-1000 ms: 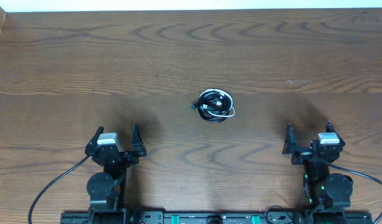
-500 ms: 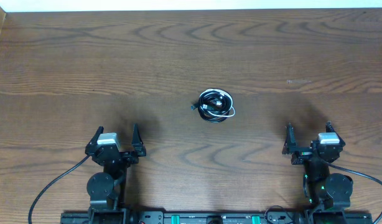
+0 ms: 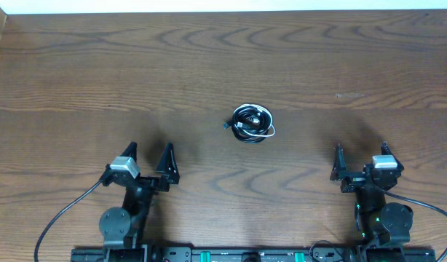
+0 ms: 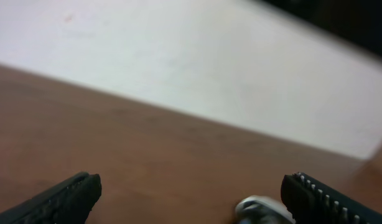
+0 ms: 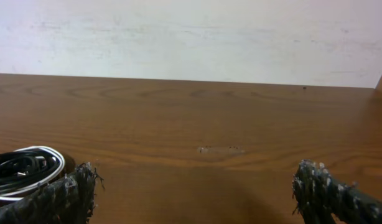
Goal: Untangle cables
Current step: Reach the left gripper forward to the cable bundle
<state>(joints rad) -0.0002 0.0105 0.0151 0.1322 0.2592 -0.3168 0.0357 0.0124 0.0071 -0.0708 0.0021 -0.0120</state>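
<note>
Nearest the bases, the black ridge-padded left fingers and right fingers are both spread wide and empty over the dark brown wood-grain counter, tips aimed away from the robot. Farther out, between them and well apart from both, lies the small round coil of thin black and white cables, ahead-right of the left pair and ahead-left of the right, which looks marginally farther. The glossy bundle shows no clear long axis, only a white loop bulging toward the right arm.
</note>
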